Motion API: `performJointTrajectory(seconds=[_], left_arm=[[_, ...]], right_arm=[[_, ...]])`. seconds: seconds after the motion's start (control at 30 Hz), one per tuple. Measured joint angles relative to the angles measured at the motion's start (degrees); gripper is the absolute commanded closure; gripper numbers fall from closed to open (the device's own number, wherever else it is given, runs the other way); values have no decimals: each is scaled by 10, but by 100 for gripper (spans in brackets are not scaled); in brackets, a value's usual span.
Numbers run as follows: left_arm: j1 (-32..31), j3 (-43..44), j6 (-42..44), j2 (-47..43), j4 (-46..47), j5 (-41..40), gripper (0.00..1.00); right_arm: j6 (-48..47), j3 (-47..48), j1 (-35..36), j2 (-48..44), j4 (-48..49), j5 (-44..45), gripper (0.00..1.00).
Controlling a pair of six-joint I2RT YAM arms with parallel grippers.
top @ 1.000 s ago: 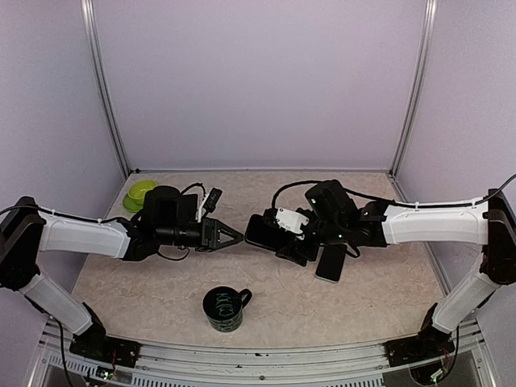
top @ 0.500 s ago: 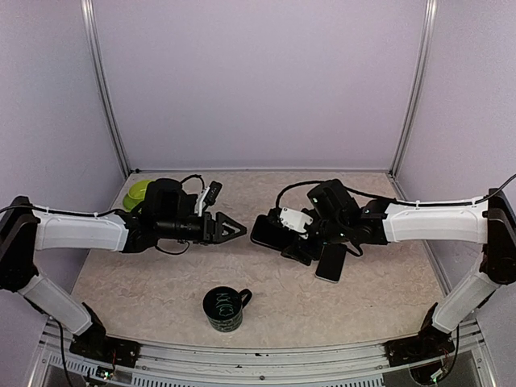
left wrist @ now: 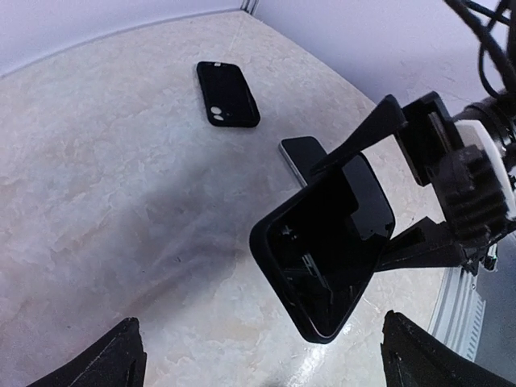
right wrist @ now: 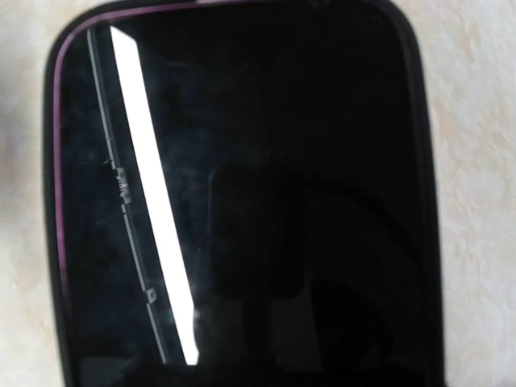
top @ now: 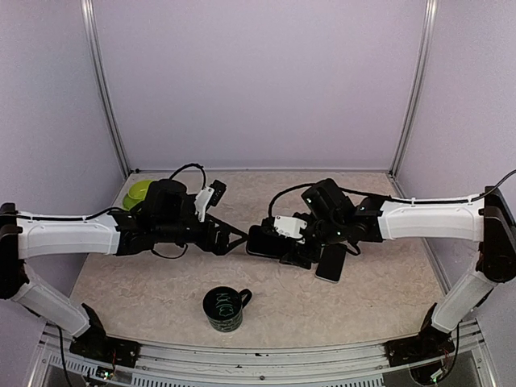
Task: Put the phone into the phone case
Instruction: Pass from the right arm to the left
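Note:
My right gripper [top: 284,242] is shut on the phone [top: 260,240] and holds it off the table by its long sides. A thick black rim runs round the glossy screen, so the phone case [left wrist: 274,266] seems to sit around it. In the left wrist view the phone [left wrist: 334,242] hangs tilted, with the right gripper's fingers [left wrist: 363,137] above and below it. The screen [right wrist: 242,201] fills the right wrist view and hides that gripper's own fingers. My left gripper [top: 231,235] faces the phone's free end, wide open and empty [left wrist: 266,359].
A second phone [top: 330,262] with a silver edge [left wrist: 300,155] lies on the table under the right arm. Farther off, a black case or phone [left wrist: 227,93] lies back up. A black mug [top: 224,310] stands near the front, and a green bowl [top: 139,193] sits at the back left.
My left gripper was about a quarter open with its tip at the phone's end and has since opened wide. The right gripper has barely moved the phone.

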Motion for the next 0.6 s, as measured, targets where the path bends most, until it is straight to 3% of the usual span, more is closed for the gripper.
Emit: performJointTrajectory(seconds=[0.3,0.47,0.6], left_arm=[[-15,-112,138,-146,93,-26,1],[-16,-97,197,-155,109,-11,1],[-16,-37,219,-109,74,2,1]], right_arm=[[-36,16,0,0,-25,-39,60],[-47,16,2,0,-31,-65,60],[-61,14,11,-6,-21,-60,61]])
